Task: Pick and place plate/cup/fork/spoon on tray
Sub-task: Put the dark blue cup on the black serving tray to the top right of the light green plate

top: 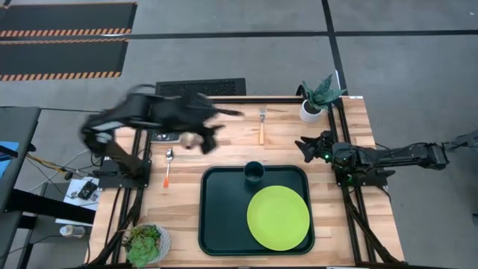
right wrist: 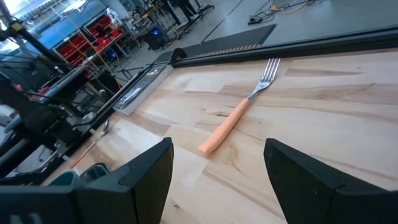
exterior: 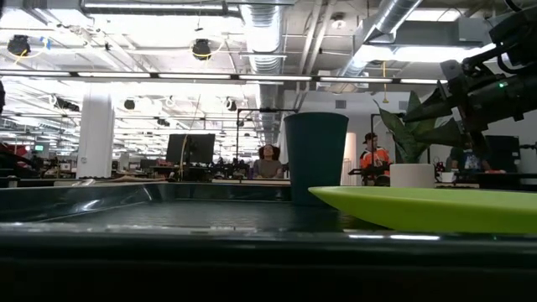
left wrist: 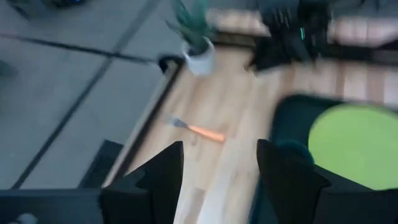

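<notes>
The dark green tray [top: 224, 213] lies at the table's near middle. The lime-green plate [top: 278, 217] lies flat in its right half, and the teal cup [top: 254, 172] stands upright at its far rim. The fork [top: 262, 124] lies on the wood beyond the tray, and the spoon [top: 169, 166] lies left of the tray. My left gripper [left wrist: 219, 149] is open and raised over the table's far left [top: 220, 123], with nothing between its fingers. My right gripper [top: 305, 148] waits open at the right, with the fork [right wrist: 239, 112] ahead of it.
A white pot with a plant [top: 317, 101] stands at the far right corner, and another plant pot [top: 146, 243] at the near left. A dark slotted panel [top: 199, 87] lies along the far edge. Bare wood lies between the fork and the spoon.
</notes>
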Controlling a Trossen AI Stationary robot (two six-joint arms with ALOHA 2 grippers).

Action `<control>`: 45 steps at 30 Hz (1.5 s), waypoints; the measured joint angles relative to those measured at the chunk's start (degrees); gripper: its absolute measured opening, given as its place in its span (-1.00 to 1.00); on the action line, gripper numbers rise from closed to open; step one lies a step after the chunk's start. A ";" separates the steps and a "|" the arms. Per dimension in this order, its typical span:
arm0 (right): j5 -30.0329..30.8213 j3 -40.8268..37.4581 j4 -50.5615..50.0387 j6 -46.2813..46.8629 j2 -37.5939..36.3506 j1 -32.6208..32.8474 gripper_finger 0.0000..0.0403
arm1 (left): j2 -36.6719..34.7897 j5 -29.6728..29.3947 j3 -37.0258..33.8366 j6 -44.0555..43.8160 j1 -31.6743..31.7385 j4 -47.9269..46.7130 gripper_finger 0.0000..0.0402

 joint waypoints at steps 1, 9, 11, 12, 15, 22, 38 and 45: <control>-0.29 -0.01 0.00 0.00 0.00 0.00 0.37 | -2.76 -1.65 -1.31 -1.31 -1.10 0.01 -0.04; -10.34 1.92 1.19 -3.34 1.39 0.02 0.37 | -21.53 -16.99 -22.10 -16.46 -13.01 0.86 -0.04; -10.51 3.50 1.51 -4.24 2.59 0.04 0.37 | -26.14 -20.70 -29.48 -21.04 -15.74 2.26 -0.04; -10.48 4.48 1.34 -4.65 3.17 0.04 0.37 | -28.24 -22.37 -33.37 -22.98 -16.96 3.26 -0.04; -10.50 8.57 1.62 -6.97 6.05 0.04 0.37 | -33.95 -25.74 -44.70 -27.23 -19.59 9.10 -0.04; -10.44 21.77 -6.33 -10.25 15.97 -0.14 0.37 | -43.02 -25.83 -64.16 -28.70 -20.83 25.82 -0.04; -10.46 42.58 -15.39 -8.78 42.42 0.31 0.37 | -46.21 -24.89 -69.88 -29.10 -20.81 29.77 -0.04; -13.03 47.29 -15.78 -8.94 51.57 0.37 0.37 | -46.90 -29.43 -72.03 -27.84 -20.96 29.83 -0.04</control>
